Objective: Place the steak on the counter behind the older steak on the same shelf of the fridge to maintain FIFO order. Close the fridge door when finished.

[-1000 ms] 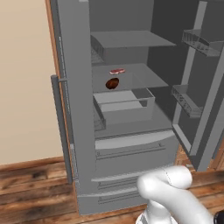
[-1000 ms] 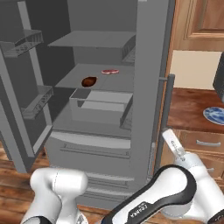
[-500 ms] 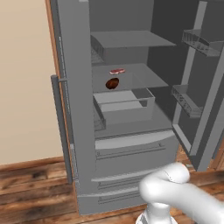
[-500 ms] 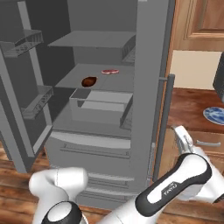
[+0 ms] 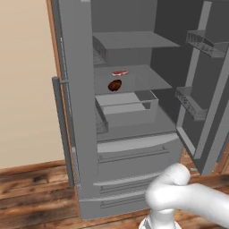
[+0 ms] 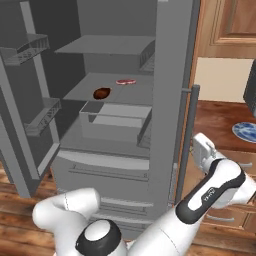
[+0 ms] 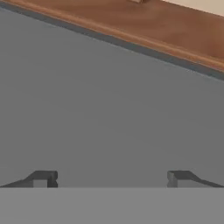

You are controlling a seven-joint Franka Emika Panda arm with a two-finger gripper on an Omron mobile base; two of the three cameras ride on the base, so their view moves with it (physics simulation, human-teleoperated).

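The flat pink steak (image 5: 119,72) (image 6: 125,81) lies on the grey shelf (image 5: 147,78) (image 6: 80,90) of the fridge (image 5: 76,98) (image 6: 170,100), behind the older steak (image 5: 115,85) (image 6: 102,93), a dark brown lump nearer the front edge. My gripper (image 7: 111,178) is open and holds nothing, its fingertips wide apart and close to a flat grey fridge surface. In the right base view my hand (image 6: 202,149) hangs beside the open right fridge door, in front of the reddish-brown counter (image 6: 220,117).
Both fridge doors stand wide open with wire bins on them. A grey drawer (image 5: 127,105) (image 6: 115,120) juts out under the shelf. A blue plate (image 6: 245,131) sits on the counter. My bent arm (image 6: 210,192) is low by the drawers.
My arm has swung to the right and the hand has risen a little beside the open right door. Both steaks lie as before and the gripper has stayed open.
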